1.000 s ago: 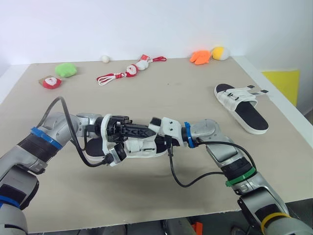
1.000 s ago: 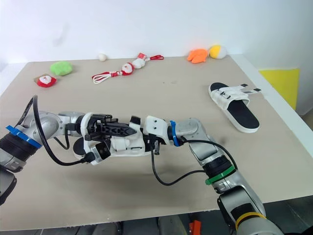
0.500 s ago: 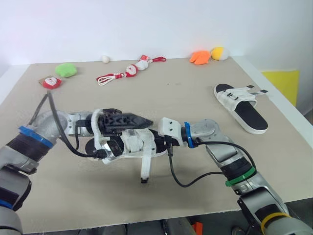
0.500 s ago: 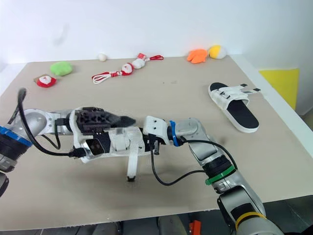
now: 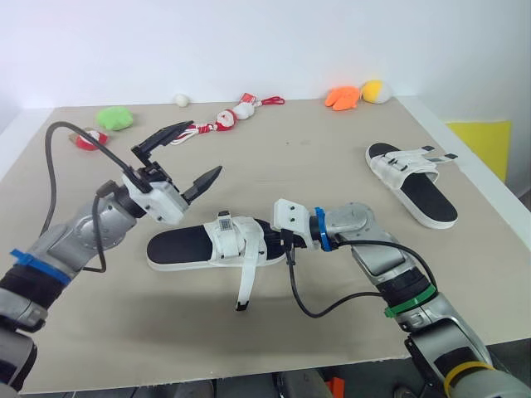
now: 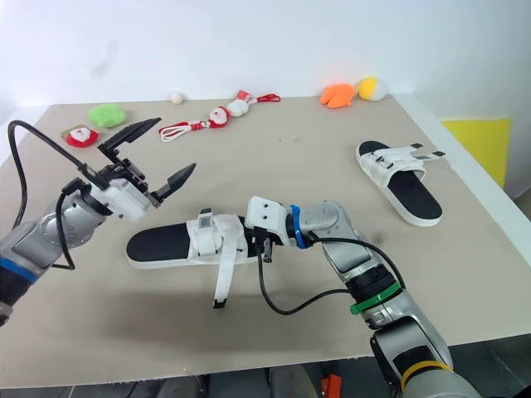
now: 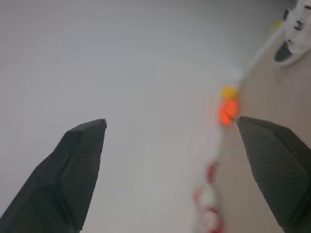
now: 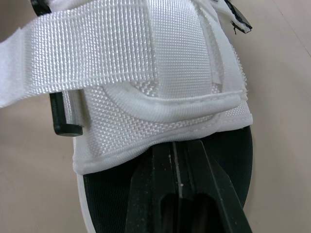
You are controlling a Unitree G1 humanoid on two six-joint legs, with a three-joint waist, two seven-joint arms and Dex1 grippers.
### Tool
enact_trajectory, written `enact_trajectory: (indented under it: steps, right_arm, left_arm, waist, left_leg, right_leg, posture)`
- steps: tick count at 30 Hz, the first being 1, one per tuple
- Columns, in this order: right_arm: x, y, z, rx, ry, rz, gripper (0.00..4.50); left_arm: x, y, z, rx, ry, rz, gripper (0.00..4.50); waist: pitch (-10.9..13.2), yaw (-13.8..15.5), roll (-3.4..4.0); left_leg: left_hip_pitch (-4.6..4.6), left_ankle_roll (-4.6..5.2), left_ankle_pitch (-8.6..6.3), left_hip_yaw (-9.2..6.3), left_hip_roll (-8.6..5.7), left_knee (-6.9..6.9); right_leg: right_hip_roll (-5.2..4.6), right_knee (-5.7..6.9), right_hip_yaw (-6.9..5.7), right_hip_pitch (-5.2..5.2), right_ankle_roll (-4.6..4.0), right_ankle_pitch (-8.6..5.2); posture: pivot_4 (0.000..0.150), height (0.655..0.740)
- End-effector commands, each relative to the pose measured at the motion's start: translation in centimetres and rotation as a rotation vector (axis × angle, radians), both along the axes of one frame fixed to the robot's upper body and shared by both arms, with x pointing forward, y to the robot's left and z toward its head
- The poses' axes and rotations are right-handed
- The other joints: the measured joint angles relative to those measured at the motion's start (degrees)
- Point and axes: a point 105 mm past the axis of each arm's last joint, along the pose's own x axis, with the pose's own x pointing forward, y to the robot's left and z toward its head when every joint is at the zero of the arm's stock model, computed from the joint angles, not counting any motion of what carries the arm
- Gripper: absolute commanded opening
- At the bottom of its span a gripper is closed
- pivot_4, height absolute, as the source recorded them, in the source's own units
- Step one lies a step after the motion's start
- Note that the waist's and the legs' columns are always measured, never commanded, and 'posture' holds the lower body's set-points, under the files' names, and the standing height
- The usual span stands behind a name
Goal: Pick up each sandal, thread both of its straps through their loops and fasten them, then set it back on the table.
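**Strap (image 5: 246,282) loose on near sandal (image 5: 187,247)**

It lies flat mid-table (image 5: 315,141), the strap trailing forward. The right gripper (image 8: 177,150), fingers pressed together, rests on its insole; the left gripper (image 5: 206,147) hangs spread above. The second sandal (image 5: 411,178) lies far right

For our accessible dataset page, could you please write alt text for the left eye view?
A white sandal lies on the table, one strap loose toward the near edge; the right gripper, shut, is at one end of it, and the left gripper hangs open above the table. A second sandal and small toys lie farther back.
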Motion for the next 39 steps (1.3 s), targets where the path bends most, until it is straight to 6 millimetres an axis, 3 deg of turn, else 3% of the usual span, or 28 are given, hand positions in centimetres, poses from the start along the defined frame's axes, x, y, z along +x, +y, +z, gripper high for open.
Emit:
enact_trajectory:
  steps: [1,7,11,18,24,30,39]
  right_arm:
    - [-0.3,-0.4,-1.5,-0.049,0.047,0.002,0.00]
    - [-0.3,-0.3,-1.6,-0.056,0.052,0.006,0.00]
    - [-0.3,-0.3,-1.5,-0.059,0.049,0.004,0.00]
    - [-0.3,-0.4,-1.5,-0.060,0.047,0.000,0.00]
    - [-0.2,-0.4,-1.5,-0.060,0.047,-0.003,0.00]
    - [-0.3,0.0,-1.4,-0.052,0.044,-0.003,0.00]
    - [-0.3,0.0,-1.4,-0.047,0.045,-0.007,0.00]
  left_arm:
    - [-0.9,-0.1,-0.2,-0.109,0.391,-0.124,4.43]
    - [-3.6,-0.1,-1.1,-0.283,0.900,-0.341,4.43]
    - [-7.5,-0.5,-2.2,-0.296,1.286,-0.517,4.43]
    - [-11.0,-0.8,-6.3,-0.205,1.641,-0.490,4.43]
    - [-12.1,-2.5,-10.2,-0.137,1.737,-0.431,4.43]
    - [-11.0,-5.0,-13.2,-0.146,1.735,-0.374,4.43]
    - [-9.1,-6.4,-13.4,-0.187,1.673,-0.360,4.43]
  waist:
    - [0.0,-0.1,0.00]
    - [0.0,0.0,0.03]
    - [0.1,-0.1,0.09]
    - [0.1,-0.1,0.15]
    - [0.1,0.0,0.16]
    - [0.1,0.1,0.15]
    - [0.0,0.1,0.20]
  left_leg:
    - [-0.03,0.00,0.00,0.00,0.00,0.00]
    - [-0.03,0.03,-0.02,-0.05,0.04,0.01]
    - [0.00,0.06,-0.04,-0.05,0.07,0.00]
    - [0.02,0.14,-0.10,-0.07,0.09,0.00]
    - [0.03,0.14,-0.10,-0.06,0.08,0.00]
    - [0.04,0.14,-0.10,-0.06,0.08,0.02]
    - [0.06,0.14,-0.10,-0.07,0.07,0.08]
  right_leg:
    - [0.00,0.00,0.00,-0.02,-0.01,-0.01]
    - [0.06,0.02,-0.03,-0.02,-0.07,-0.06]
    - [0.08,0.02,-0.04,-0.01,-0.14,-0.11]
    - [0.12,0.03,-0.07,-0.04,-0.48,-0.30]
    - [0.11,0.02,-0.06,-0.03,-0.55,-0.33]
    - [0.12,0.02,-0.06,-0.02,-0.52,-0.27]
    - [0.13,0.02,-0.05,0.01,-0.41,-0.17]
  posture:
    - [0.150,0.7400]
    - [0.150,0.7400]
    - [0.150,0.7400]
    - [0.150,0.7400]
    - [0.150,0.7400]
    - [0.150,0.7400]
    - [0.150,0.7400]
